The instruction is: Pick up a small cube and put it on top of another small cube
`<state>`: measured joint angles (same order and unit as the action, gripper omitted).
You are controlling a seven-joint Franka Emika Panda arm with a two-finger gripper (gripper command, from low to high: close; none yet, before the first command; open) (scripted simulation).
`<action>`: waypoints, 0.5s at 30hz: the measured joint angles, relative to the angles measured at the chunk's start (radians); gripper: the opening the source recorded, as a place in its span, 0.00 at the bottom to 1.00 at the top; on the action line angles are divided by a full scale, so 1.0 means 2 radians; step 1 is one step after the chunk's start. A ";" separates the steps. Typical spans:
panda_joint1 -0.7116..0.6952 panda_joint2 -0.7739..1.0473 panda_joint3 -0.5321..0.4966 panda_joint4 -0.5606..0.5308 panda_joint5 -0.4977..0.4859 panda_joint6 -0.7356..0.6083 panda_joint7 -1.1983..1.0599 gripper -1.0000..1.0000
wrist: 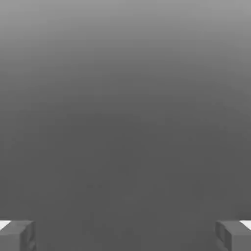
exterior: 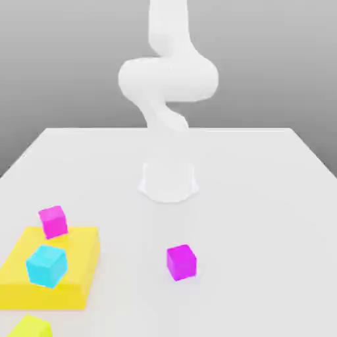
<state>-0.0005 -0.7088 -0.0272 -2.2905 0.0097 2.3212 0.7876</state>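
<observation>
Wide open, the hand [wrist: 125,235] holds nothing: in the hand view its 2 fingertips [wrist: 17,235] stand far apart at opposite edges, with a plain grey backdrop between them and no object in the gap.

In the exterior view the white arm [exterior: 168,79] rises from its round base [exterior: 168,181] on the far middle of the white table [exterior: 263,217], twists upward and leaves the top of the picture.

On the near part of the table, toward the exterior view's left, lies a flat yellow slab [exterior: 79,263]. 2 cubes sit on it: a cyan cube [exterior: 46,265] at its near edge and a magenta cube [exterior: 52,221] at its far edge, tilted a little. The 2 are close together but apart.

The lime cube [exterior: 29,327] sits at the very near edge of the exterior view, on its left, just nearer than the slab; part of it is cut off by the picture edge. Whether it touches the slab I cannot tell.

A second magenta cube [exterior: 181,262] rests alone on the bare table, near the middle, well apart from the slab and to the right of it in the exterior view. It lies nearer than the arm's base.
</observation>
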 joint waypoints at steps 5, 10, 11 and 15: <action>-0.002 0.093 -0.028 0.010 0.013 0.022 -0.015 0.50; -0.005 0.184 -0.055 0.019 0.030 0.043 -0.033 0.50; -0.006 0.202 -0.060 0.021 0.034 0.047 -0.036 0.50; -0.013 0.275 -0.078 0.029 0.051 0.064 -0.053 0.50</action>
<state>-0.0267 -0.1596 -0.1831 -2.2333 0.1112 2.4489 0.6815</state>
